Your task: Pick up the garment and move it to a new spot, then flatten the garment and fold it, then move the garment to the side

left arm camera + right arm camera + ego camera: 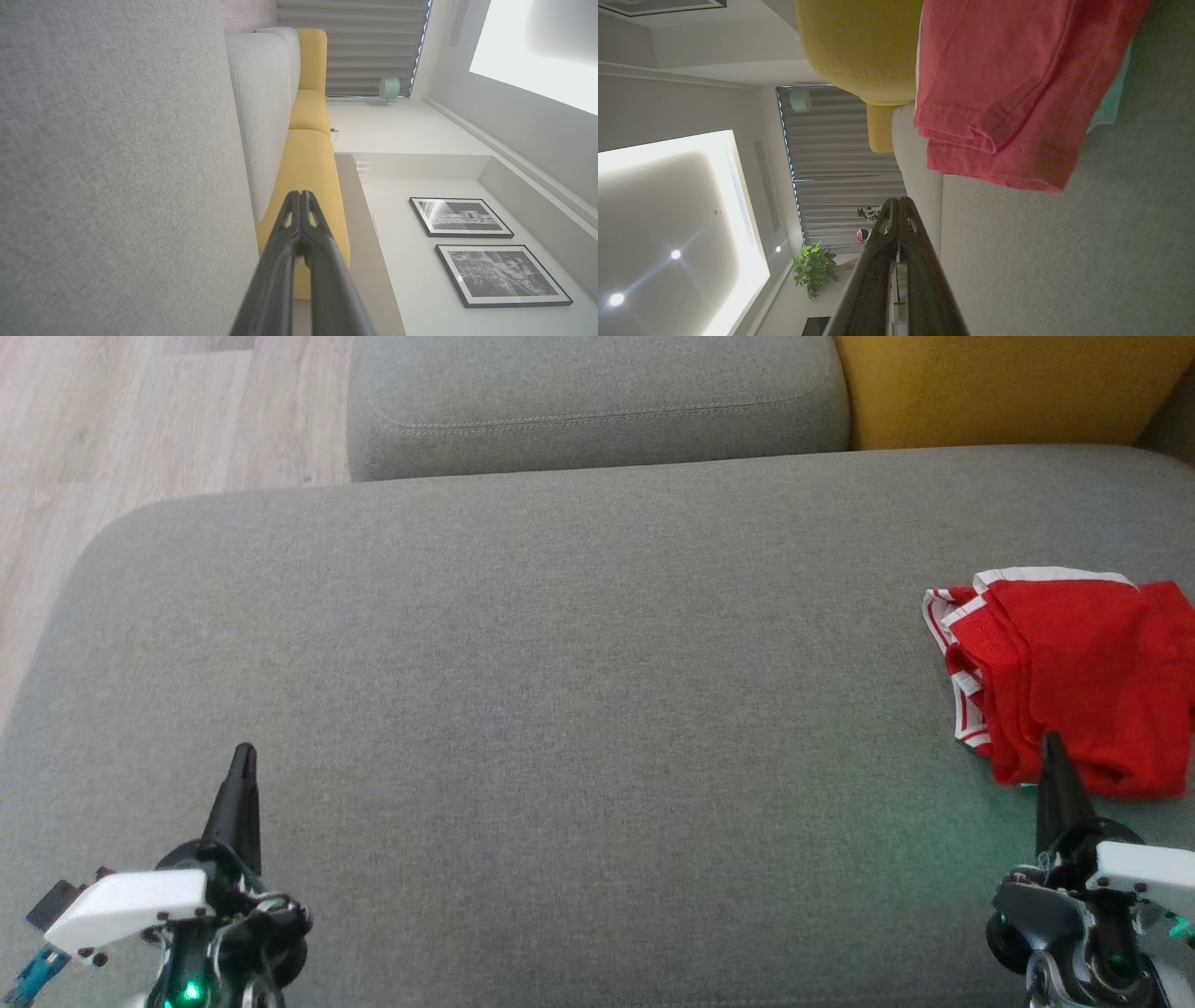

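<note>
The left gripper [245, 754] sits over the near left of the grey sofa seat [560, 663], pinched closed and empty. The red shorts [1074, 672] lie in layers at the seat's right edge. The right gripper [1053, 744], also closed and empty, points at them. They look folded and put aside. Any new grab needs that gripper opened first.

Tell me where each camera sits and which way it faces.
Head view: on the head, looking down at the grey sofa seat, red garment at right; left gripper and right gripper, both shut, below.
Left wrist view: rolled sideways beside the seat, facing along the sofa to a yellow cushion and framed pictures; own shut fingers.
Right wrist view: rolled sideways, facing past the garment toward a plant; own shut fingers.
Shared: head and right wrist views both show the garment.
</note>
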Motion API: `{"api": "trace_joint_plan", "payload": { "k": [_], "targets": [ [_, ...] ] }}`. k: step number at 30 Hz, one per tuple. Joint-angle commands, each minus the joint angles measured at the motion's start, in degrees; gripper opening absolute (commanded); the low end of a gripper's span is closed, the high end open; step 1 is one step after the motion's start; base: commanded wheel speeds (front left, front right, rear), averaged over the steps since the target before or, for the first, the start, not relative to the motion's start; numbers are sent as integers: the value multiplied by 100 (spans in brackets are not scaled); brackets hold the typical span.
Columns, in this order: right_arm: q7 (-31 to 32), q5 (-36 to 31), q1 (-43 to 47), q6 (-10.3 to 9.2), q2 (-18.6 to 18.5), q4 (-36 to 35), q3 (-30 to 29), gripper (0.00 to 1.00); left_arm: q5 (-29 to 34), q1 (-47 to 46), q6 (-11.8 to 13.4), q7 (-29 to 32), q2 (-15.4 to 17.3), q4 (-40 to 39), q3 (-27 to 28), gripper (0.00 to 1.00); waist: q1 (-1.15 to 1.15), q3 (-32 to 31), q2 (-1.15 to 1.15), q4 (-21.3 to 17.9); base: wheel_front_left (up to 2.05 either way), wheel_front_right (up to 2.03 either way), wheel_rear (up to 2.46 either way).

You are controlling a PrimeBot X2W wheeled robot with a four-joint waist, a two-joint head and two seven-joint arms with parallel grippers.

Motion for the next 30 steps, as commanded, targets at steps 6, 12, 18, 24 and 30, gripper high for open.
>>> {"api": "trace_joint_plan", "payload": {
  "k": [6, 12, 18, 24, 30],
  "targets": [
    [39, -40, -303, -4, -41, -217, 98, 0, 45, -322, -42, 25, 36, -149, 192, 0, 0, 0, 0, 0, 0, 0, 0],
    [43, -45, -304, -4, -37, -217, 93, 0, 48, -322, -42, 27, 34, -148, 196, 0, 0, 0, 0, 0, 0, 0, 0],
    [47, -49, -304, -4, -34, -217, 88, 0, 51, -323, -42, 30, 32, -148, 199, 0, 0, 0, 0, 0, 0, 0, 0],
    [50, -52, -305, -4, -31, -216, 84, 0, 54, -323, -42, 33, 29, -148, 202, 0, 0, 0, 0, 0, 0, 0, 0],
    [54, -56, -305, -4, -28, -216, 80, 0, 56, -323, -42, 35, 27, -148, 205, 0, 0, 0, 0, 0, 0, 0, 0]
  ]
}}
